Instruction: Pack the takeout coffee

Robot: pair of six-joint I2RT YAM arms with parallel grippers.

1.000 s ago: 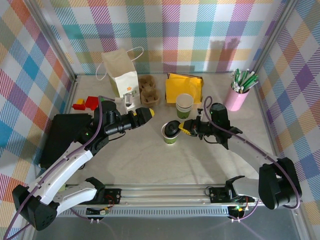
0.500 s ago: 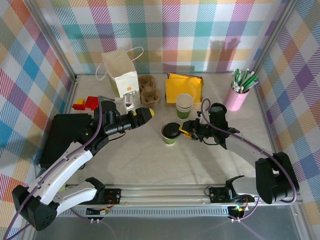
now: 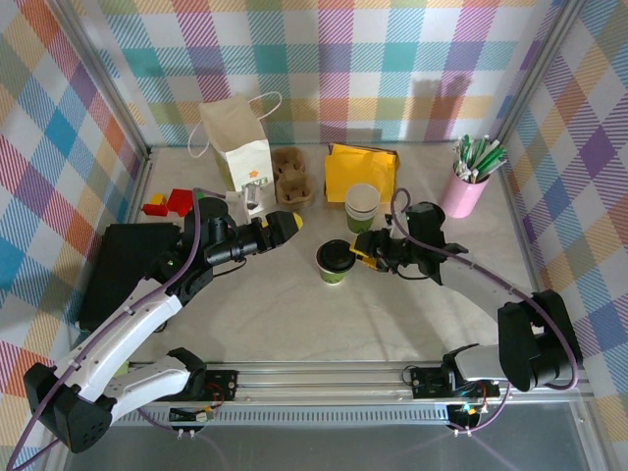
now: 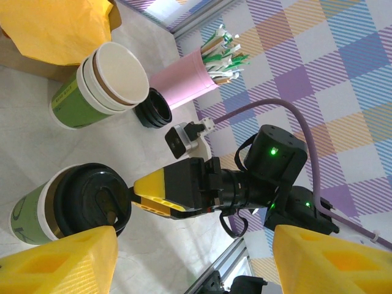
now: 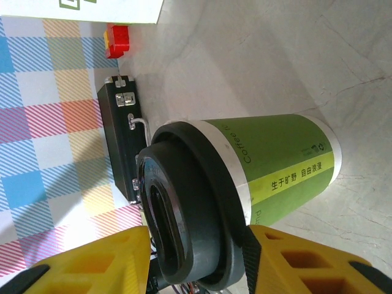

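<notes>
The near half of the counter (image 3: pixel 324 324) is bare from the takeout coffee (image 3: pixel 335 262) to the front edge. Behind the coffee, a stack of cups (image 3: pixel 362 207), yellow sheets (image 3: pixel 361 169), a cup carrier (image 3: pixel 291 177) and a paper bag (image 3: pixel 240 147) crowd the far edge. The right tool (image 3: pixel 361 247) blocks the coffee's right-edge side. A black case (image 3: pixel 123 270) occupies the left edge.

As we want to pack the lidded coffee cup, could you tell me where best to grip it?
Grip the takeout coffee around its paper wall under the black lid, level from the robot's right, where the right gripper is. The cup is upright and round, and the lid's overhang should stop slipping.
</notes>
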